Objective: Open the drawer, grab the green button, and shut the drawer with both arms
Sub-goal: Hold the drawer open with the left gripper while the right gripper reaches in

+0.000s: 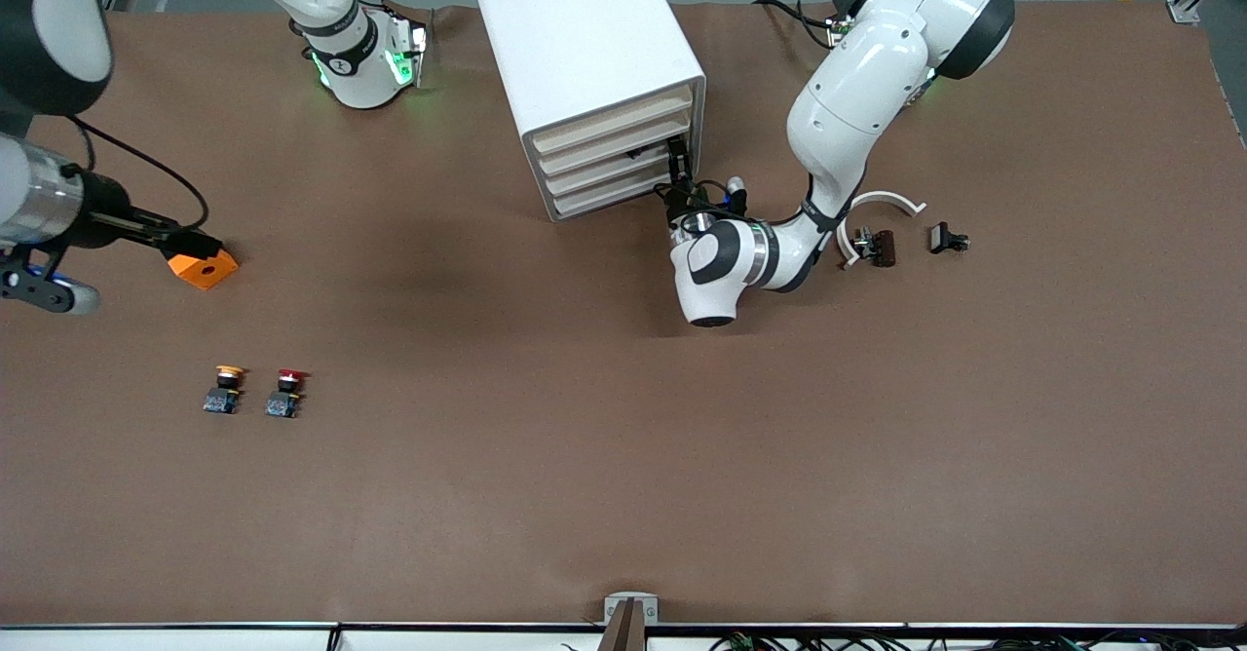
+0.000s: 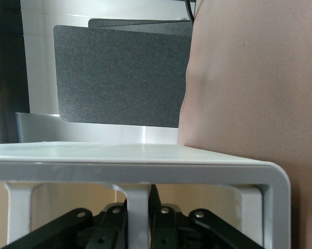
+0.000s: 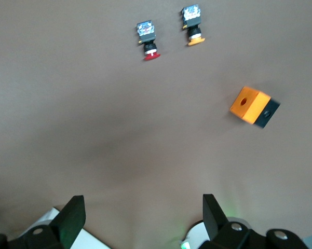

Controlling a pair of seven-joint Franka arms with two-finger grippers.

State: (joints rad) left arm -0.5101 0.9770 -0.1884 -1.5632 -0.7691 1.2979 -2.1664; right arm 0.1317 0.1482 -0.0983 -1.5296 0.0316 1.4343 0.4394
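Left gripper [image 1: 675,166] fingers clamped on drawer [image 1: 612,170] front; right gripper [image 3: 140,218] fingers wide, empty.

Even overhead light is washing the brown tabletop [image 1: 623,456], casting a soft shadow at seven o'clock from the cabinet [image 1: 585,66]; the right arm [image 1: 49,27] is looming blurred at nine o'clock, and green lamps are glowing on its base [image 1: 365,57]

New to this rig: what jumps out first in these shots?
The white box cabinet with four cream drawer fronts stands near the robots' bases, and the left arm's black two-finger hand is shut on a white handle rib at its drawers. Toward the right arm's end lie an orange block and, nearer the front camera, a yellow-capped pushbutton beside a red-capped pushbutton; the right hand hangs open above the table.
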